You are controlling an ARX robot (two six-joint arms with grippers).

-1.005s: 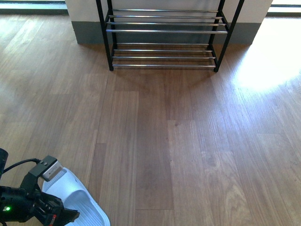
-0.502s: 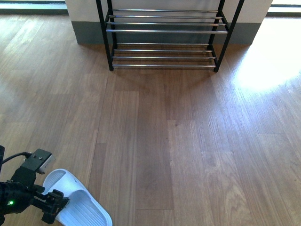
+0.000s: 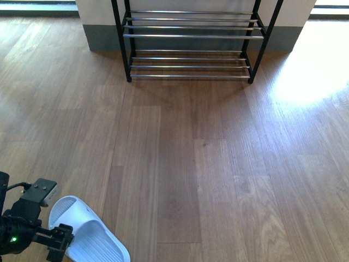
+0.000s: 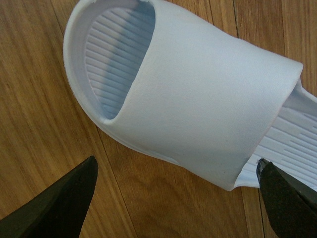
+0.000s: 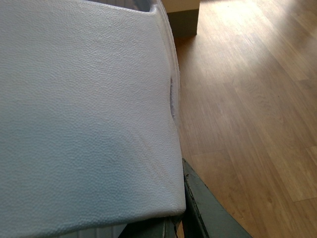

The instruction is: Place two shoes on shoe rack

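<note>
Left claw (image 3: 61, 242) is wide open. In the left wrist view its two black fingers (image 4: 59, 203) sit along the near side of the pale blue rubber slide (image 4: 198, 99), not around it, and neither one looks pressed against it. That slide lies flat on the brown wooden plank floor (image 3: 218, 164), right at the near left corner, with its open ridged footbed showing.

Right claw (image 5: 183, 218) isn't in the front view. In the right wrist view a second pale blue slide (image 5: 84, 114) fills most of the picture, up off the floor, with one dark finger against its edge, so it looks clamped on that one.

The black-framed shoe rack with thin silver rod shelves (image 3: 191, 35) stands at the far edge of the floor, against the wall, well apart from the slide on the floor.
</note>
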